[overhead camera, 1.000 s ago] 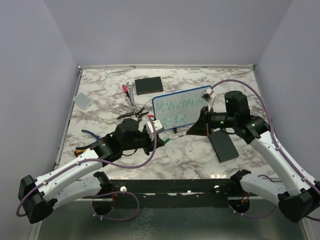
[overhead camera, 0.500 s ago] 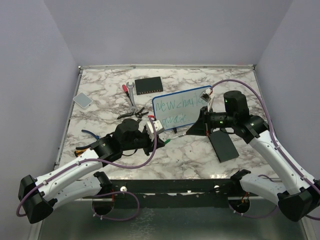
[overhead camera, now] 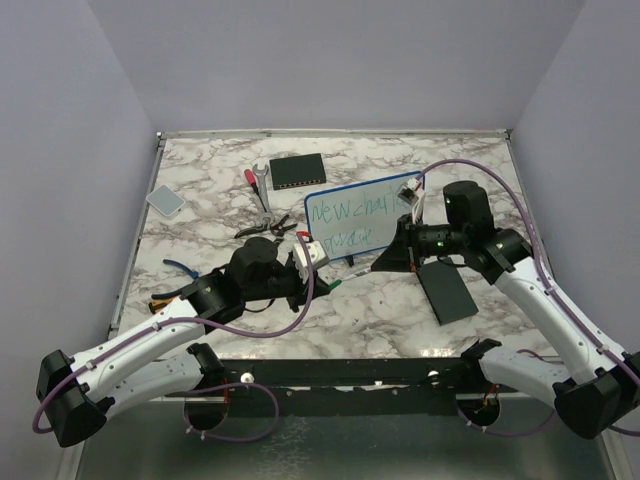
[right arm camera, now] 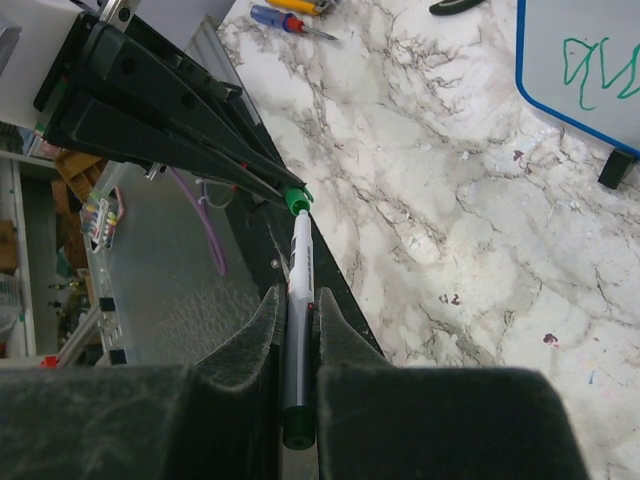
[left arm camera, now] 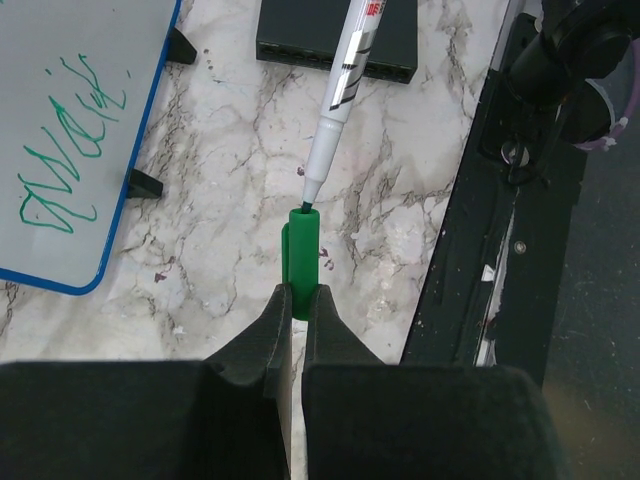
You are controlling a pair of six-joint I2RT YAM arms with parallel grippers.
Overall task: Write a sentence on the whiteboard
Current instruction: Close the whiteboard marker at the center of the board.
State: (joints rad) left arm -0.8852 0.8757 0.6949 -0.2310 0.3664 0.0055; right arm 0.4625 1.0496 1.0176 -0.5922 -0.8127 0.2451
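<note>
The whiteboard (overhead camera: pixel 360 218) stands tilted on its black feet at the table's centre back, with the green sentence (overhead camera: pixel 352 210) in two lines on it. It also shows in the left wrist view (left arm camera: pixel 60 110) and the right wrist view (right arm camera: pixel 590 60). My left gripper (left arm camera: pixel 297 300) is shut on a green marker cap (left arm camera: pixel 302 250). My right gripper (right arm camera: pixel 297 298) is shut on a white marker (right arm camera: pixel 299 270). The marker's tip (left arm camera: pixel 309 197) sits at the cap's open mouth. In the top view the two grippers (overhead camera: pixel 322 283) (overhead camera: pixel 385 262) face each other in front of the board.
A flat black pad (overhead camera: pixel 447 291) lies under the right arm. A black box with ports (overhead camera: pixel 298 172), a wrench (overhead camera: pixel 262 188), pliers (overhead camera: pixel 265 228) and a small grey pad (overhead camera: pixel 166 200) lie at the back left. The table's near edge (left arm camera: pixel 500 230) is close.
My right arm has barely moved. The left arm has stayed put.
</note>
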